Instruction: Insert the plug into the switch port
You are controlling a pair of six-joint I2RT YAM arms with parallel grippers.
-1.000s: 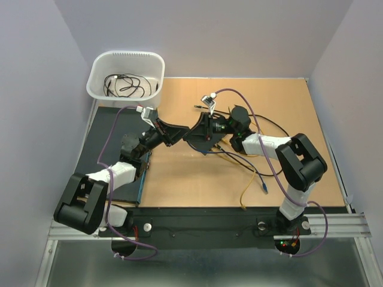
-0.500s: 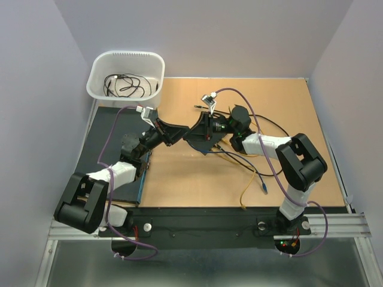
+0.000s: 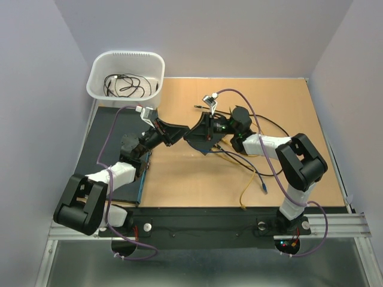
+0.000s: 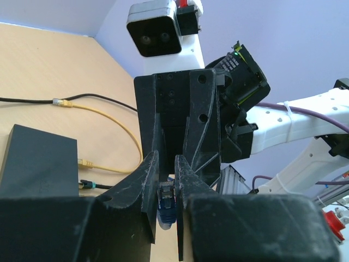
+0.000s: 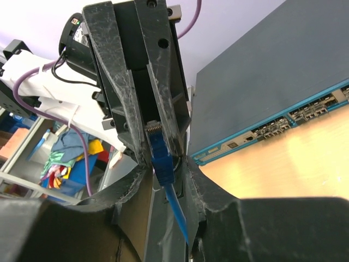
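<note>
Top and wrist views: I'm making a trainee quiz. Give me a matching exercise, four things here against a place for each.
1 white bin
2 blue plug
3 yellow cable
4 large switch

A in the left gripper
B loose on the wooden table
C far left corner, black cable inside
D along the table's left side

Pairs: 1-C, 2-A, 3-B, 4-D

Blue plug (image 4: 166,203) between narrow black jaws
</note>
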